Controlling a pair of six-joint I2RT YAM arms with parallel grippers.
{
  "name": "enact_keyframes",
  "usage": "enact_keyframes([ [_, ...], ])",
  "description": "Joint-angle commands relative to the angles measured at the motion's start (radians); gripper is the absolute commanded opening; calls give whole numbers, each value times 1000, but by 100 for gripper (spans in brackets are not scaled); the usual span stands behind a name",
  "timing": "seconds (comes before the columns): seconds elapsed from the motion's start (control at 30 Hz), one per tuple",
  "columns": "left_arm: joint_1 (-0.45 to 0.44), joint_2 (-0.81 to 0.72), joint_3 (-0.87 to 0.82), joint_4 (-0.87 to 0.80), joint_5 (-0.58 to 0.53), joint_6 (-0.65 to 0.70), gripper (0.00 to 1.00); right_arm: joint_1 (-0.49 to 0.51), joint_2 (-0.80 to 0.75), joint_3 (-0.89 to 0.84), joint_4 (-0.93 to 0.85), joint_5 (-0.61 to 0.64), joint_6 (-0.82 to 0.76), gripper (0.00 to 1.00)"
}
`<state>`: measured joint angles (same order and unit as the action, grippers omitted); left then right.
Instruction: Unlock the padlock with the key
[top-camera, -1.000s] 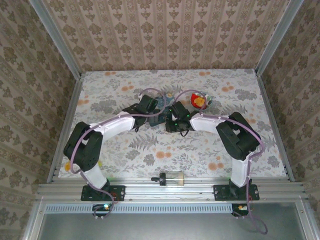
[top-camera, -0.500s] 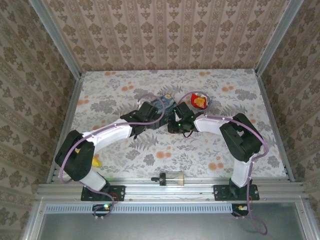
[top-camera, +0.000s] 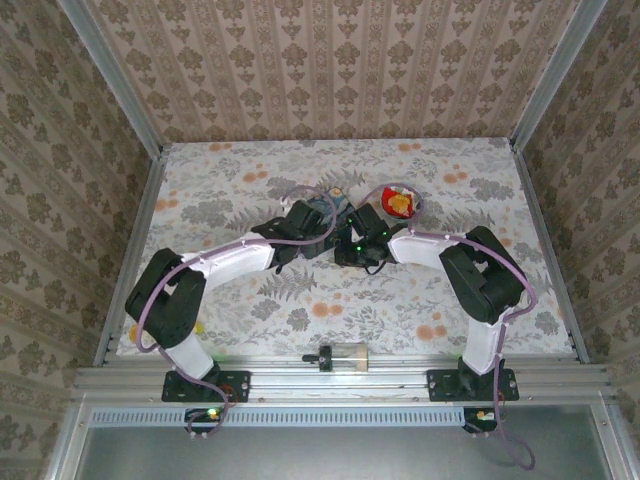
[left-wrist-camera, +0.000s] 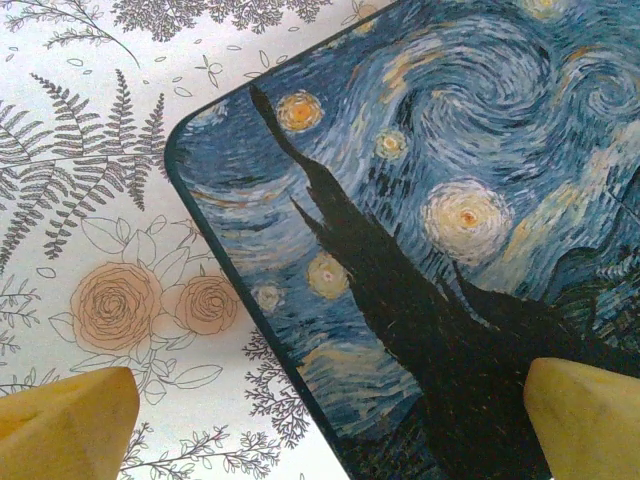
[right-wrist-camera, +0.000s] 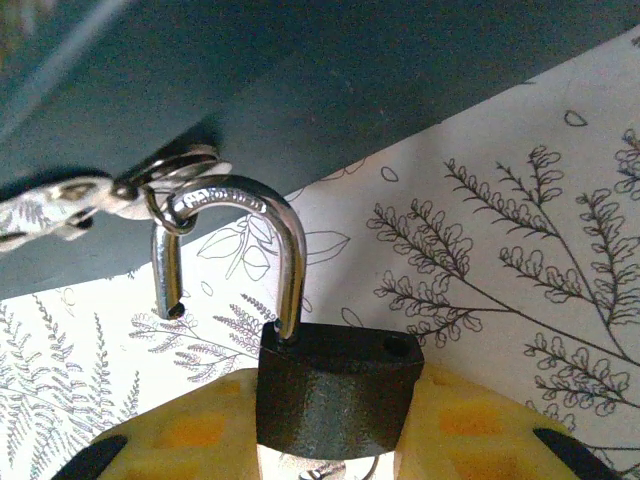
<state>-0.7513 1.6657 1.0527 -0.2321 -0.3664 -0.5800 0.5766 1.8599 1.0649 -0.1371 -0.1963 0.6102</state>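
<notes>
In the right wrist view the small black padlock sits between my right gripper's yellow fingers, which are shut on its body. Its silvery shackle stands open: the free leg hangs beside the body and the body's hole is bare. The shackle passes through a small ring at the edge of the blue swirl-painted box. A sliver of metal shows under the body; I cannot tell if it is the key. My left gripper hovers open over the box's corner. From above, both grippers meet at the box.
A bowl with a red and yellow packet stands just right of the box. A small pale object lies on the front rail. Patterned walls close the table on three sides.
The left arm's elbow swung out and came partly back, and its gripper shifted right onto the box. The right gripper moved slightly to the right with the padlock, then held still.
</notes>
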Motion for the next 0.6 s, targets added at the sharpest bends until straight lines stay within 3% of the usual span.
enact_keyframes([
  [0.0, -2, 17, 11, -39, 5, 14, 100, -3, 8, 34, 13, -32, 37, 8],
  [0.57, -2, -22, -57, -41, 11, 5, 100, -27, 24, 44, 91, -49, 106, 8],
])
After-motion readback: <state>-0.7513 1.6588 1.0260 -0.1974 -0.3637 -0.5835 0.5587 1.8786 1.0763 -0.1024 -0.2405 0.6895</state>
